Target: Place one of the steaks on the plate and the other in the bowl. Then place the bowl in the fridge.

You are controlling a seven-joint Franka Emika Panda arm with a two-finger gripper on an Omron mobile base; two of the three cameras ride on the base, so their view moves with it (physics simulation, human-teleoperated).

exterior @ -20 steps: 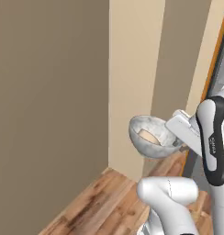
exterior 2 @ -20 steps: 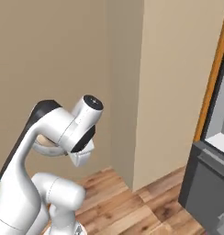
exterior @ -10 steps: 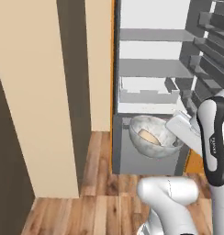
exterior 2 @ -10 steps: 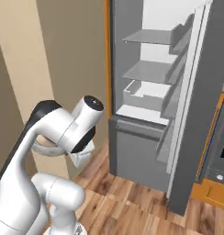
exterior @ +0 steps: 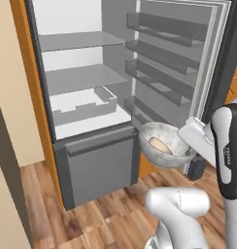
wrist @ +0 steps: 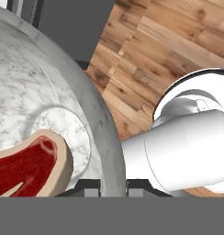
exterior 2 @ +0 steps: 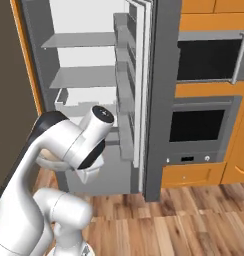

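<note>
One steak (wrist: 26, 167) lies in the stone bowl (exterior: 164, 146), whose rim the gripper (wrist: 109, 187) clamps; the open fridge (exterior: 86, 136) and its bare shelves stand ahead, leftward.

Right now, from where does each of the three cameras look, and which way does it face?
Left base view: behind the arm's left, facing the open fridge; arm at lower right carries the bowl.
Right base view: behind its right, facing the fridge door and ovens; arm at lower left.
Hand view: on the hand, along the tool, which grips the bowl's rim; steak inside.
Both base views share the fridge shelves.
</note>
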